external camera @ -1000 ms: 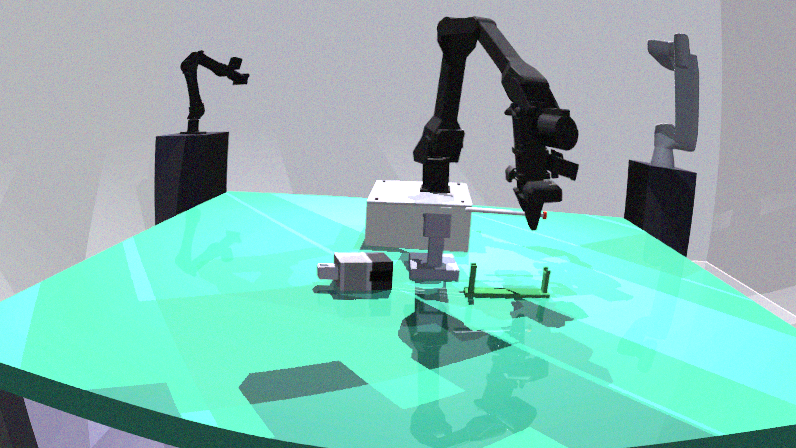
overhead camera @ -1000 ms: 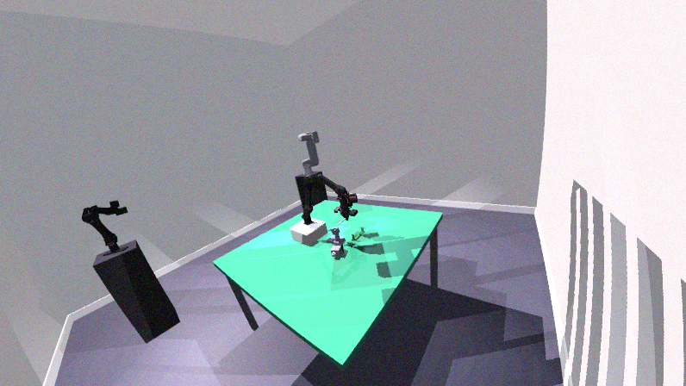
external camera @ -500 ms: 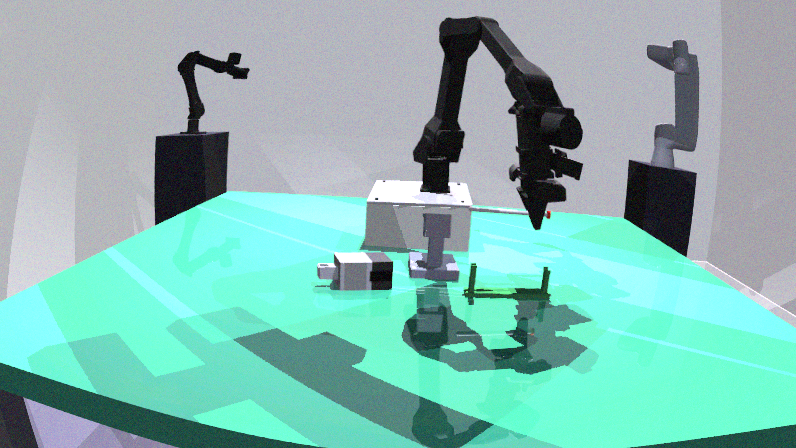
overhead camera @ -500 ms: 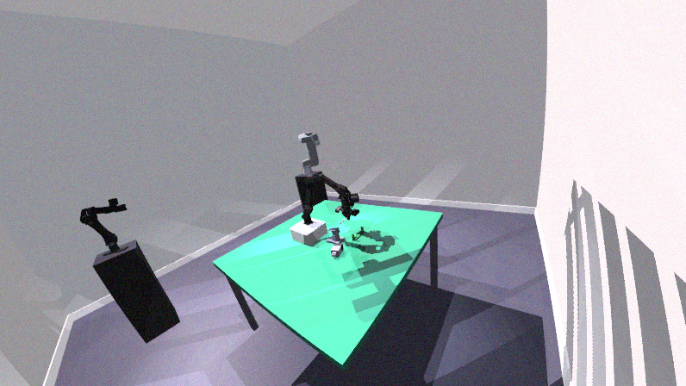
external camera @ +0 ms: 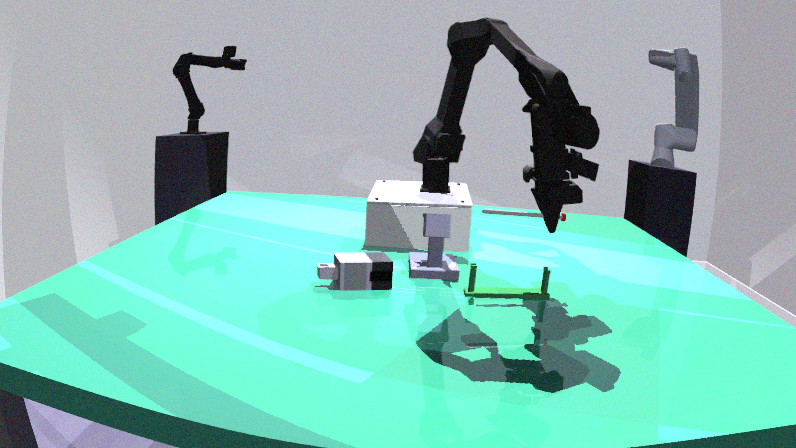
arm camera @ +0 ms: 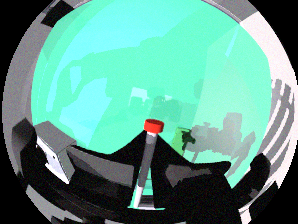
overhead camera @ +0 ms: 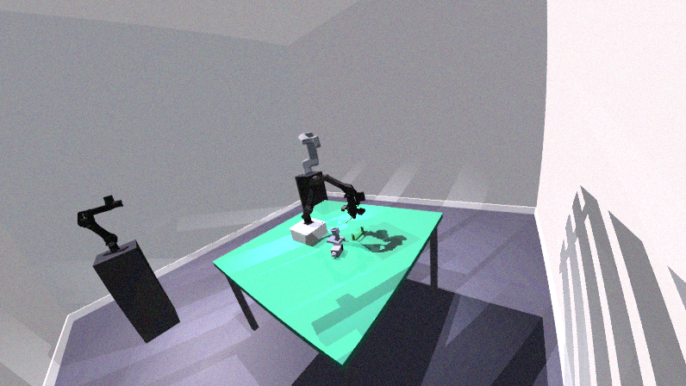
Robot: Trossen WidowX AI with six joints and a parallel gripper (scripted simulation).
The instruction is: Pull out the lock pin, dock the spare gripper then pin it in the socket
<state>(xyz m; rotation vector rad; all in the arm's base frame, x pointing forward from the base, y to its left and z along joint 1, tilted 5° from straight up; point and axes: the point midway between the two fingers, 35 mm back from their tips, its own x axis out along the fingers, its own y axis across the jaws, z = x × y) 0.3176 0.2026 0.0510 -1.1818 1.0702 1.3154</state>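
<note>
My gripper points down and is shut on the lock pin. The pin's grey shaft lies about level and extends left from the fingers in the exterior view; its red head is at the right end. The pin is in the air, clear of the mount. The grey mount stands upright in front of the arm's base, its socket at the top. The spare gripper, a white, grey and black block with a light spigot, lies left of the mount.
A green cradle with two upright posts stands right of the mount. The arm's white base box is behind the mount. Two other arms stand on dark pedestals beyond the green table.
</note>
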